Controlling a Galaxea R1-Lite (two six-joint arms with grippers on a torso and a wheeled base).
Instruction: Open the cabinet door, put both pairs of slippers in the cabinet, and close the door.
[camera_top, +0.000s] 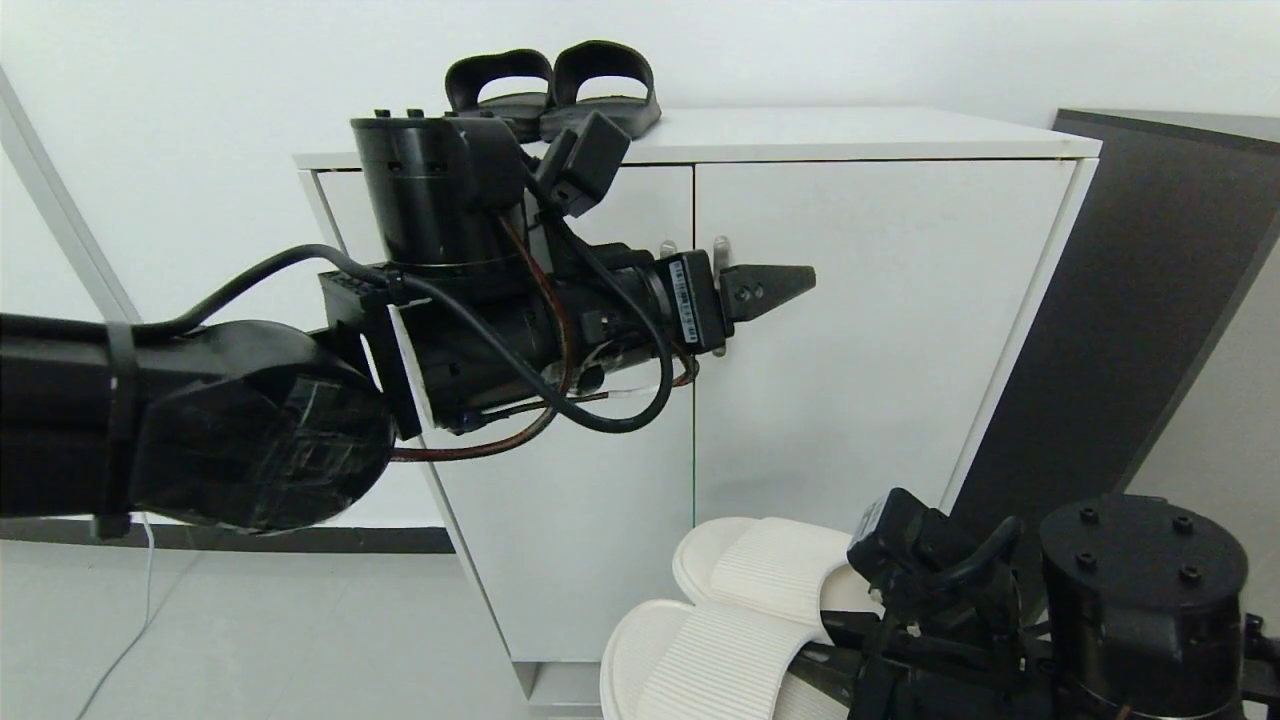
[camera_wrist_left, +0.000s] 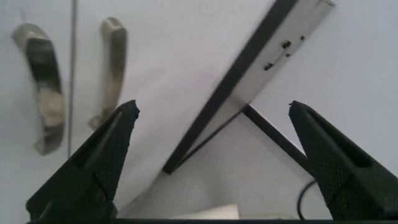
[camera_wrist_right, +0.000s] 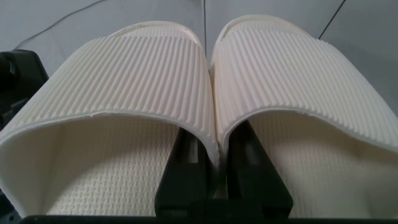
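The white cabinet (camera_top: 870, 330) stands with both doors shut, its two metal handles (camera_top: 720, 247) side by side at the centre seam. A black pair of slippers (camera_top: 555, 85) rests on the cabinet top. My left gripper (camera_top: 790, 285) hangs open just in front of the handles, at the right door's inner edge. In the left wrist view, the handles (camera_wrist_left: 112, 68) lie beyond one open finger (camera_wrist_left: 106, 162). Low down in front of the cabinet, the white pair of slippers (camera_top: 730, 620) is held up by my right gripper (camera_wrist_right: 214, 180), shut on the two inner strap edges (camera_wrist_right: 208, 93).
A dark grey panel (camera_top: 1150, 330) stands right beside the cabinet. White wall runs behind and to the left, with a dark baseboard (camera_top: 300, 540) and a thin cable (camera_top: 130, 640) on the grey floor at lower left.
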